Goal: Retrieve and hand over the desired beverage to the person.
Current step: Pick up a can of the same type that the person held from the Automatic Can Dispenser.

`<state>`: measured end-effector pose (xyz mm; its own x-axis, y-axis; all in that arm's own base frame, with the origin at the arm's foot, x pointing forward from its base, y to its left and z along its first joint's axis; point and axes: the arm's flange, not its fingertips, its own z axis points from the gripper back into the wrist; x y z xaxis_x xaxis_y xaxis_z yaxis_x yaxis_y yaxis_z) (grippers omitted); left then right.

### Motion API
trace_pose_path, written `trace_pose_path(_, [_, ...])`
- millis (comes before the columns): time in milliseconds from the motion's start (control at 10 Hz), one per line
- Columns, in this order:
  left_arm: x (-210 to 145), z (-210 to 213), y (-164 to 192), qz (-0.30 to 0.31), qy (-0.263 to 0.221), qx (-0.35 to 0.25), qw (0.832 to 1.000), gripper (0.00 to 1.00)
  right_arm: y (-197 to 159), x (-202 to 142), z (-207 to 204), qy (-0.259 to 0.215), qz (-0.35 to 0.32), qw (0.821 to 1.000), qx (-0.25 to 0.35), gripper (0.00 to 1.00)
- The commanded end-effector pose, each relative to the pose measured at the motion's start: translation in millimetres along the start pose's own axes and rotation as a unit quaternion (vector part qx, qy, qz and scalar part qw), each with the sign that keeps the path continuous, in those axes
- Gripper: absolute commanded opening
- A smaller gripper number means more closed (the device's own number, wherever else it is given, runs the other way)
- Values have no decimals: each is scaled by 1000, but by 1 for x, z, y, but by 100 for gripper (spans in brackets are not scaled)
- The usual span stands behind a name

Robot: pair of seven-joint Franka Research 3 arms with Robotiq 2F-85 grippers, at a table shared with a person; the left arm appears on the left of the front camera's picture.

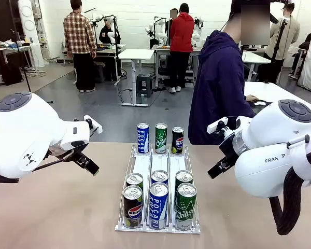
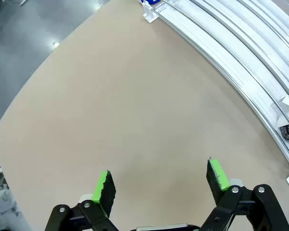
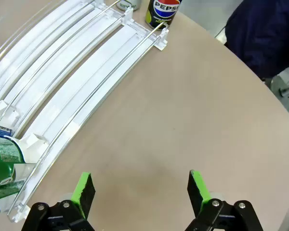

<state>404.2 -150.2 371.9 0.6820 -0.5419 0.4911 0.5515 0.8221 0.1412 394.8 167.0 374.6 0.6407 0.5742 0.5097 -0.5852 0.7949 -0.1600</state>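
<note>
- The task is judged to be at its opening step: no can has been taken from the rack. Which beverage is wanted cannot be told.
- The left jaws are spread wide and empty over bare table, beside the rack. The right jaws are likewise wide apart, with nothing held.
- A Pocari can, a Chilsung can and a Pepsi can are stood at the rack's far end, nearest the person. Six more cans are packed at the near end.
- Next, the person's choice must be read. Open jaws should then be lowered around that one can, clear of its close neighbours.
</note>
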Motion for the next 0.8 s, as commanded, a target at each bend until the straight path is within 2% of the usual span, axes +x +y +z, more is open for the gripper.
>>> trace_pose_path(0, [0, 0, 0, 0, 0, 0, 1000, 100, 0, 0, 0, 0, 0, 1000, 0, 100])
trace_pose_path(700, [0, 0, 0, 0, 0, 0, 1000, 100, 0, 0, 0, 0, 0, 1000, 0, 100])
